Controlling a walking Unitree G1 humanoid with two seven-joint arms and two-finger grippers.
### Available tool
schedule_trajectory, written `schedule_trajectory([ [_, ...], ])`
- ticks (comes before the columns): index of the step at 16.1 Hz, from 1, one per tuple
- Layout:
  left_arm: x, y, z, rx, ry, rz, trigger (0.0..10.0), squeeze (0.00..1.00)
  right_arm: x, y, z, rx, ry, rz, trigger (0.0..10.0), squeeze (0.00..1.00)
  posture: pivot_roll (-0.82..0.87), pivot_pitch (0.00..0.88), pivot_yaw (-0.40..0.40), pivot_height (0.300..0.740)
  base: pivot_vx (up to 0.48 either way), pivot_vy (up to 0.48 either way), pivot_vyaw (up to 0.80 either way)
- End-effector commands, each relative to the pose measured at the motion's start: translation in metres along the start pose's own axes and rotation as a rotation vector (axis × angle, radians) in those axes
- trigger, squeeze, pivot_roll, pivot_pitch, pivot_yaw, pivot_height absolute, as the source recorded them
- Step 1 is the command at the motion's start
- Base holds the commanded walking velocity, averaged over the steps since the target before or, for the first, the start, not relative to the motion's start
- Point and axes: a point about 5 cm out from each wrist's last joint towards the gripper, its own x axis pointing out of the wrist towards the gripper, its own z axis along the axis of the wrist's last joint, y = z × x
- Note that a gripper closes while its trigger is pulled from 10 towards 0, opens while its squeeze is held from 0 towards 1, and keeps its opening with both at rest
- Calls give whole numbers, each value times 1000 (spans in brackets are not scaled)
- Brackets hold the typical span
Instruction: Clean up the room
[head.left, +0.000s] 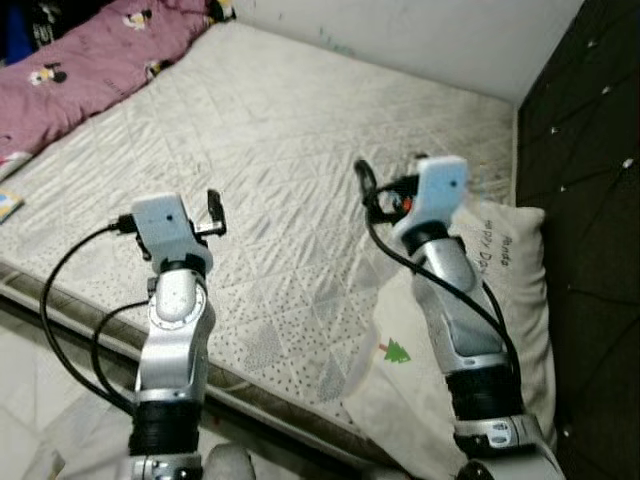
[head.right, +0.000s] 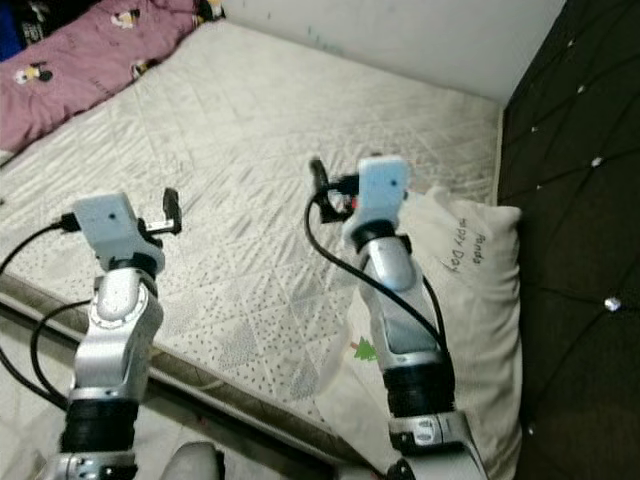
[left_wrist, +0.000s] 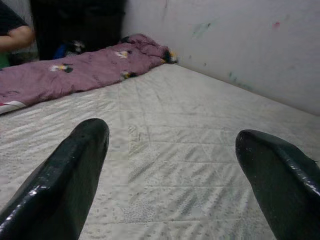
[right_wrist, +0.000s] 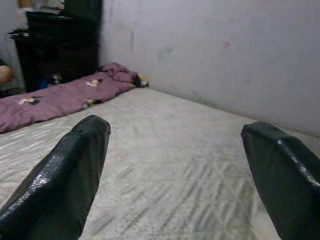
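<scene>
Quilted cloth mattress (head.left: 300, 170); glossy pincer fingers (left_wrist: 65, 185)

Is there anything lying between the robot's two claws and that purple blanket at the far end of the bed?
Nothing visible. Both the left gripper and right gripper are open above the bare mattress, and only quilted surface stretches from them to the blanket at the far end. The pillow lies on the robot's right, under its right arm, off that path.

Bare quilted mattress (head.left: 300, 170) takes up most of the room, plain white wall (head.left: 420, 40) at 12 o'clock, dark tufted headboard (head.left: 590, 200) over at 3.
</scene>
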Motion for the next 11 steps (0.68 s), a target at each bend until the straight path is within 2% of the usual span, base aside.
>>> schedule_trajectory([
  [1, -2, -8, -3, -1, 9, -25, 10000, 0, -4, -12, -4, -11, 24, -51, 10000, 0, 20, 0, -62, 740, 0, 0, 0],
  [2, -2, -8, -4, -2, 11, -25, 10000, 0, -3, -11, -8, -28, 54, -64, 10000, 0, 20, 0, -62, 740, 0, 0, 0],
  [4, -2, -8, -4, -12, 17, -21, 10000, 0, -3, -9, -9, 7, 45, -60, 10000, 0, 20, 0, -62, 740, 0, 0, 0],
  [5, -2, -8, -5, -9, 15, -25, 10000, 0, -4, -10, -8, -27, 42, -41, 10000, 0, 26, 0, -69, 740, 0, 0, 0],
  [7, -2, -9, -5, -10, 18, -43, 10000, 0, -3, -13, -9, -24, 47, -65, 10000, 0, 27, 0, -66, 740, 0, 0, 0],
  [11, 0, -9, -6, -40, 33, -44, 10000, 0, -4, -19, -14, 34, 86, -122, 10000, 0, 23, 0, -66, 740, 0, 0, -706],
])
